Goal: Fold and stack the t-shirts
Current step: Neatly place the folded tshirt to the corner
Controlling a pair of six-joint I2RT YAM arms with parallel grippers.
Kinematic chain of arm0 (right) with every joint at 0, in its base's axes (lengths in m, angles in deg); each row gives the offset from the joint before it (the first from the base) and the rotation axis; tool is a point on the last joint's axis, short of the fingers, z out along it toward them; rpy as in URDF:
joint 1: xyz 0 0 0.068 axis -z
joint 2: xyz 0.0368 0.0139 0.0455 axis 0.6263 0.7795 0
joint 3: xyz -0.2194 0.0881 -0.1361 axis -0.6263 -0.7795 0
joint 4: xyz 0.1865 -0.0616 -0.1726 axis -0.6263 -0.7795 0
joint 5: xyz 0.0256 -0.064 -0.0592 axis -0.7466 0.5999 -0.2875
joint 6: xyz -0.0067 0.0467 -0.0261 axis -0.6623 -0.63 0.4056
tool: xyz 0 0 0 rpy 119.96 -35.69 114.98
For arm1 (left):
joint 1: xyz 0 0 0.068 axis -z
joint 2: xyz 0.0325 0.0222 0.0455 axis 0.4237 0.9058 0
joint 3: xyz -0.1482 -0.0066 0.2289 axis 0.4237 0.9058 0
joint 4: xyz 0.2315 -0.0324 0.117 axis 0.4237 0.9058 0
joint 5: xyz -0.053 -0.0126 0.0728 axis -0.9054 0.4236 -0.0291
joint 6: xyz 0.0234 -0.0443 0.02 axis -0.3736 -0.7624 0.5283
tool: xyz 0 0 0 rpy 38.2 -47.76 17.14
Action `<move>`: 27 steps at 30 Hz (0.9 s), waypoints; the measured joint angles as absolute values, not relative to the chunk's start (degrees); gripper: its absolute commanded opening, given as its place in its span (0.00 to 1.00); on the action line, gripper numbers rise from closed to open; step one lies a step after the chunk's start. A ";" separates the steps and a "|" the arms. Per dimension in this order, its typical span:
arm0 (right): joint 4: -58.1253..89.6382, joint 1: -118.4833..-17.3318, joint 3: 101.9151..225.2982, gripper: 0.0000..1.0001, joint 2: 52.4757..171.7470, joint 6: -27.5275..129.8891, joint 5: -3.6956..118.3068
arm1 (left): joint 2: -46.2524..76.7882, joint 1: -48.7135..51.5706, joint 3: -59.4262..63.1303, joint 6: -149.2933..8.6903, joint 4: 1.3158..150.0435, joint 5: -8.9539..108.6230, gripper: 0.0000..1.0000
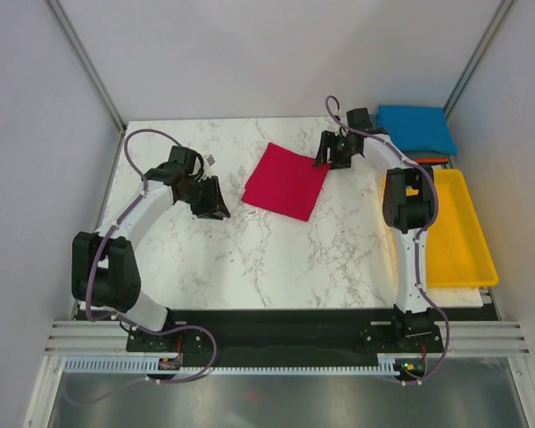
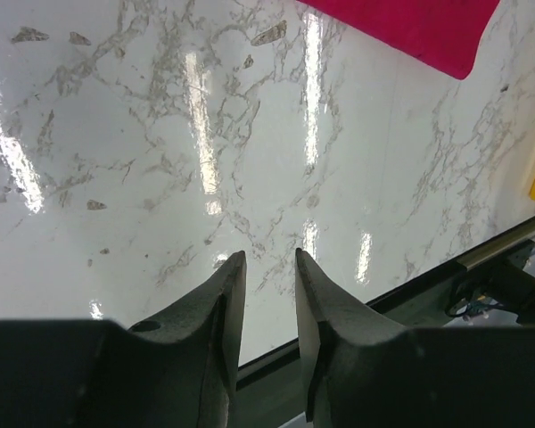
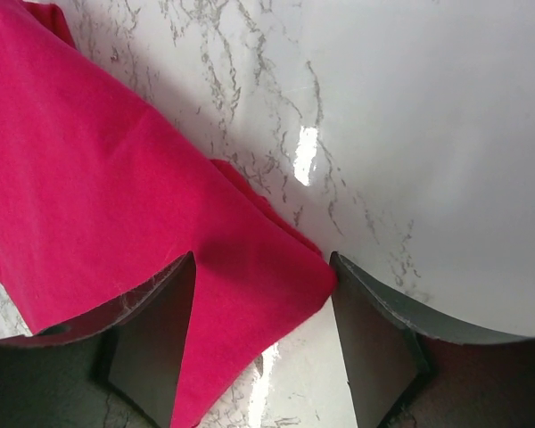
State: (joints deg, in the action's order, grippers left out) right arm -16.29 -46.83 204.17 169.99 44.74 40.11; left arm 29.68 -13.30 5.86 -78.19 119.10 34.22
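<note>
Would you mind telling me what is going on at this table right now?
T-shirts are being folded and stacked here. The red shirt lies folded in the middle of the table. The right gripper stands open over the corner of it nearest that arm, a finger on each side, not gripping. The left gripper hovers slightly open over bare table to the left, holding nothing. A folded blue shirt sits at the far right corner, behind a yellow tray.

White marble-look tabletop (image 1: 276,259) with grey veins, glossy, long bright light streaks (image 2: 201,116) reflected across it, plain pale grey walls (image 1: 276,53) on three sides, slim aluminium struts (image 1: 83,58) in the back corners, black base strip (image 1: 285,325) and ribbed aluminium rail (image 1: 276,364) along the near edge
</note>
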 measured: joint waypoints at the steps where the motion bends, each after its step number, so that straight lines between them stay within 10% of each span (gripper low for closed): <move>1: -16.31 -47.12 204.26 0.70 170.07 44.74 40.43 | 28.83 -13.30 6.73 -78.19 118.93 34.65 0.36; 12: -16.82 -48.06 204.48 0.53 170.18 45.18 43.12 | 24.50 -13.30 7.39 -77.90 115.34 37.10 0.36; 22: -18.50 -48.12 204.02 0.00 170.31 46.29 42.90 | 24.26 -13.32 7.85 -77.90 115.08 37.06 0.36; 27: -18.46 -48.15 203.56 0.00 169.77 46.25 43.12 | 23.54 -13.30 8.22 -77.90 115.08 37.06 0.36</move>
State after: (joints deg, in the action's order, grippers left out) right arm -18.46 -48.15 203.56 169.77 46.25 43.12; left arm 23.54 -13.30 8.22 -77.90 115.08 37.06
